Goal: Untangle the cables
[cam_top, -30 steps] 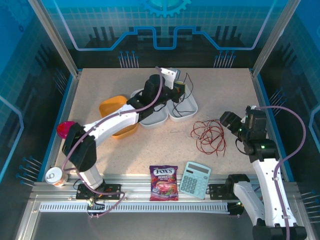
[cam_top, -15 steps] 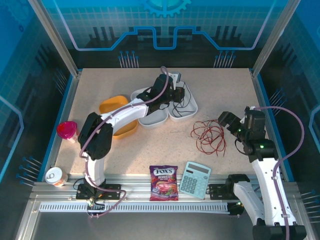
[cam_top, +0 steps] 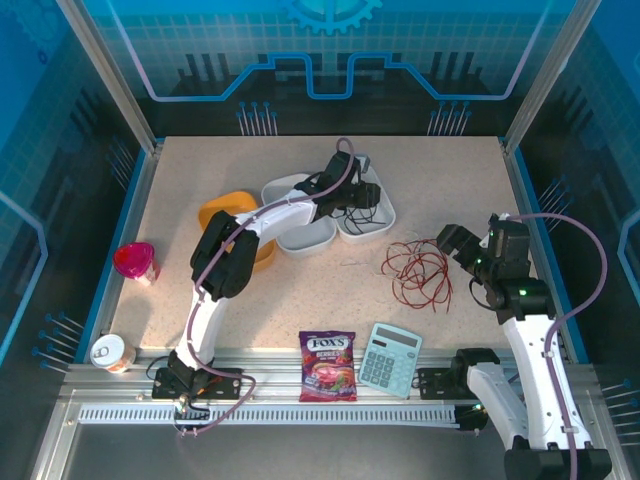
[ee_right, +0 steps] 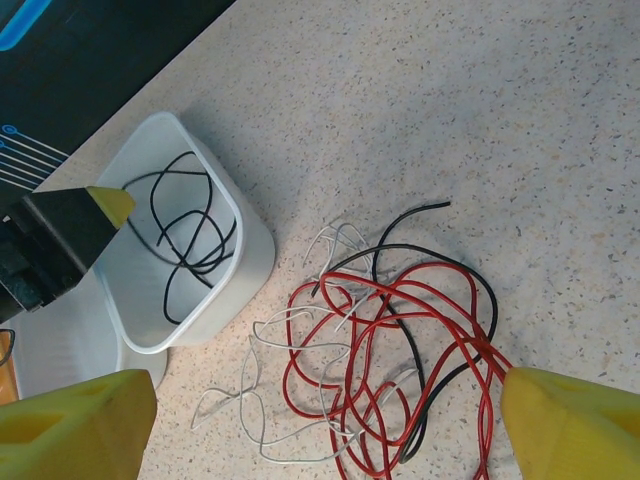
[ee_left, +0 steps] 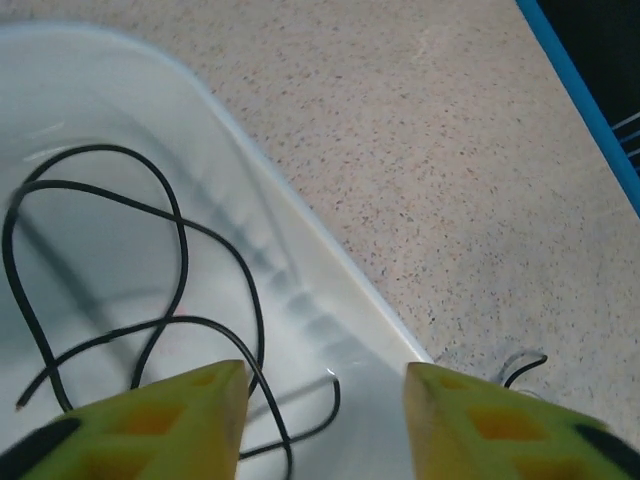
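table (cam_top: 200, 170): speckled beige, stone-like, matte.
cable tangle (ee_right: 400, 350): thin red, black and whitish wires in loose loops; we see it lying on the table under the right gripper (ee_right: 330, 400).
black cable (ee_left: 180, 260): 1 thin glossy wire coiled inside the white plastic tray (ee_left: 300, 260), which is smooth and round-cornered.
left gripper (ee_left: 325, 370): yellow fingers apart above that tray, gripping nothing.
right gripper: yellow fingers spread wide, empty.
writing: we read "FOX'S" on the purple candy bag (cam_top: 327, 365), beside a pale teal calculator (cam_top: 390, 358).

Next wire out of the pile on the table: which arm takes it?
Right. The right gripper hovers open over the red, black and white tangle on the table. The left gripper is off over the white tray, above the black cable lying inside.
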Robot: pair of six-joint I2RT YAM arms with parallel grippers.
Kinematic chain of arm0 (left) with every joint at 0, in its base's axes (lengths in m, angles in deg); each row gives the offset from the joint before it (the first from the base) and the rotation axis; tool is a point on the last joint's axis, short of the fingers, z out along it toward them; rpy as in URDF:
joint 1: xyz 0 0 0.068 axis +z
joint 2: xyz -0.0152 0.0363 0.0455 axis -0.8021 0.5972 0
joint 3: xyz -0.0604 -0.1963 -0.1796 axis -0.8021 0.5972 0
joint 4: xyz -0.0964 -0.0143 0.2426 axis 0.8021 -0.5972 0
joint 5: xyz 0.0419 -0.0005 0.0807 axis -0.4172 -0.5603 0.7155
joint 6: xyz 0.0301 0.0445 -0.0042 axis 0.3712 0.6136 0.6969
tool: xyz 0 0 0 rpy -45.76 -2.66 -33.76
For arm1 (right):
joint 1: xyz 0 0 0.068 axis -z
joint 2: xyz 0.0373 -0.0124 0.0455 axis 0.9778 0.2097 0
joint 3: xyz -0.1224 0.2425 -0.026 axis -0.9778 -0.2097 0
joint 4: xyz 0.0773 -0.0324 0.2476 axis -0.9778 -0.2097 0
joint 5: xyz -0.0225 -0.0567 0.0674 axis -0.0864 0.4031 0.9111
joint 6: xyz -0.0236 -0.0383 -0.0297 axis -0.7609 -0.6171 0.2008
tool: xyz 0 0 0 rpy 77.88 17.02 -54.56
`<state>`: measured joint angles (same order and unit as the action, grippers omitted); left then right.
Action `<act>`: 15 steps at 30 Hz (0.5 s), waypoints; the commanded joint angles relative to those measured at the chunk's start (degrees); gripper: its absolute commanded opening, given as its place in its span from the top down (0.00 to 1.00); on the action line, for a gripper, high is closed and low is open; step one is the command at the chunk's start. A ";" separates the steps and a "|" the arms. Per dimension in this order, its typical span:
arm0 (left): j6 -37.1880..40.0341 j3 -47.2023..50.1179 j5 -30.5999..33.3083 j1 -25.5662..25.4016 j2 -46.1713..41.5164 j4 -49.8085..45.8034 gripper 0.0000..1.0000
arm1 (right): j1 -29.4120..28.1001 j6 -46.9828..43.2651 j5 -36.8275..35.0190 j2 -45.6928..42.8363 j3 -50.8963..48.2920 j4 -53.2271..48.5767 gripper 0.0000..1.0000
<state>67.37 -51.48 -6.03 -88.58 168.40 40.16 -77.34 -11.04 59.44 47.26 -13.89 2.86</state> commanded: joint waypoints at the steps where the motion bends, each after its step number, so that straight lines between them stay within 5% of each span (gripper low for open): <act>1: 0.70 -1.66 1.51 0.44 0.17 -2.40 0.44 | 0.84 -0.29 0.23 -0.08 -0.78 0.29 0.10; 13: 3.22 1.27 6.47 0.34 -6.81 -4.99 0.01 | 1.49 0.03 -1.04 2.64 -1.08 -0.35 0.24; 15: 3.36 3.01 6.42 0.18 -9.11 -4.66 0.01 | 1.93 0.86 -3.03 3.19 -0.95 -1.37 0.29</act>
<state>69.47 -50.08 -0.74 -88.58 165.49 35.98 -76.60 -11.02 59.09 50.08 -14.44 2.77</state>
